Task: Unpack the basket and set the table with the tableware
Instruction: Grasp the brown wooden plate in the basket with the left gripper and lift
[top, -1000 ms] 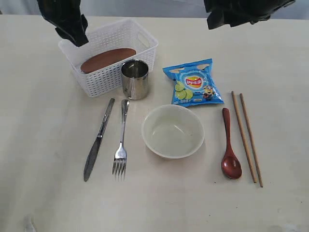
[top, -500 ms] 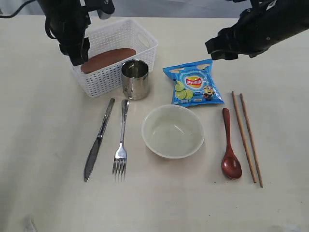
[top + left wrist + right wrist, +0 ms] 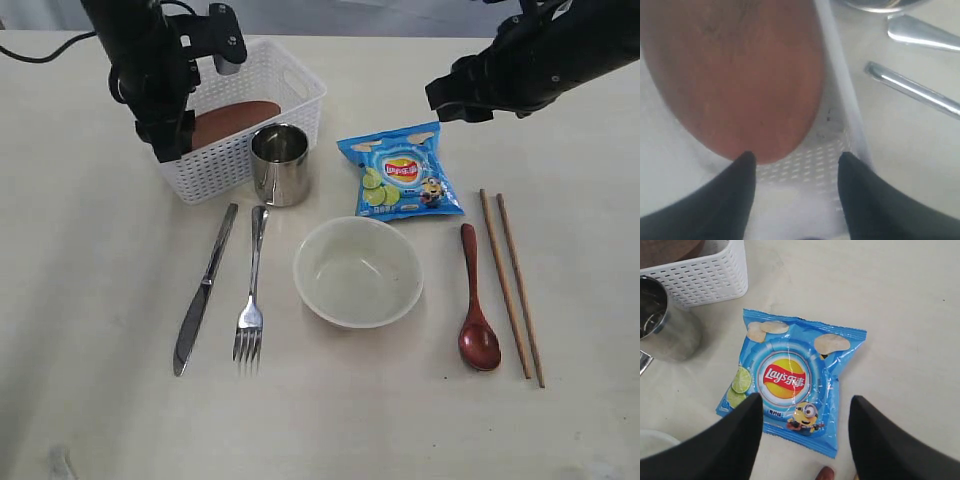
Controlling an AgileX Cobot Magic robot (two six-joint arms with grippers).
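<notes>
Shows left gripper [image 3: 797, 159], jaws apart, over plate [image 3: 740, 75] edge inside basket [image 3: 235, 165], ten o'clock from bowl [image 3: 358, 272]. Shows right gripper [image 3: 805, 402], jaws apart and empty, above chip bag [image 3: 790, 380], one o'clock from bowl.

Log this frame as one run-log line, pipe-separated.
left end effector: open, over plate in basket | right end effector: open, above chip bag | out on table: cup, knife, fork, bowl, spoon, chopsticks

The pale bench [image 3: 90, 300] carries a basket [image 3: 215, 170] and cup [image 3: 279, 165] far left, a chip bag [image 3: 400, 172] beyond the bowl [image 3: 357, 320], knife [image 3: 205, 290] and fork [image 3: 252, 290] left, spoon [image 3: 474, 300] and chopsticks [image 3: 505, 285] right.
</notes>
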